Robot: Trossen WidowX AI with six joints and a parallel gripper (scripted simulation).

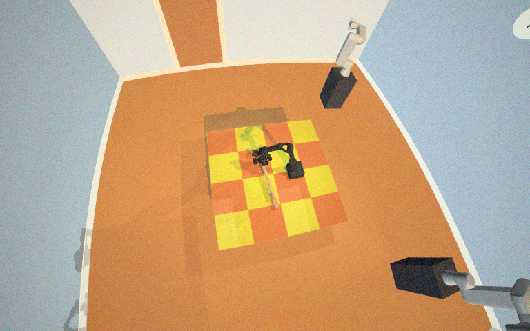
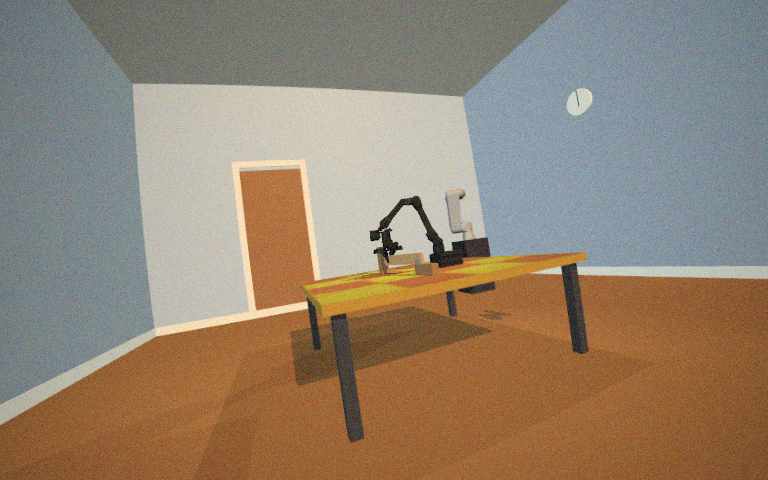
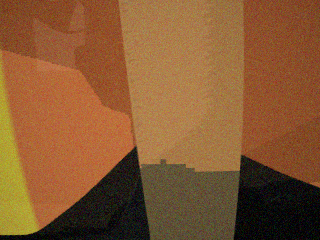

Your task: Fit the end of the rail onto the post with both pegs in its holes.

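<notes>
The long pale wooden rail [image 1: 268, 180] [image 2: 406, 259] [image 3: 185, 75] runs from my gripper to the low footboard block [image 1: 276, 205] [image 2: 425, 270]. Its far end is at the block; the bracket is too small to make out clearly. My gripper [image 1: 262, 163] [image 2: 387, 257] [image 3: 171, 152] points down and is shut on the rail near its other end, with a dark finger on each side in the wrist view. The short post [image 2: 382, 264] stands upright beside the gripper in the exterior view. The rail looks roughly level there. The pegs, the holes and any gap at the post cannot be made out.
The arm's black base [image 1: 295, 170] [image 2: 446, 258] stands on the checkered table [image 1: 234, 234] [image 2: 362, 294], to the right of the rail. Two grey arms on dark pedestals [image 1: 337, 87] [image 1: 424, 276] stand away from the table on the floor.
</notes>
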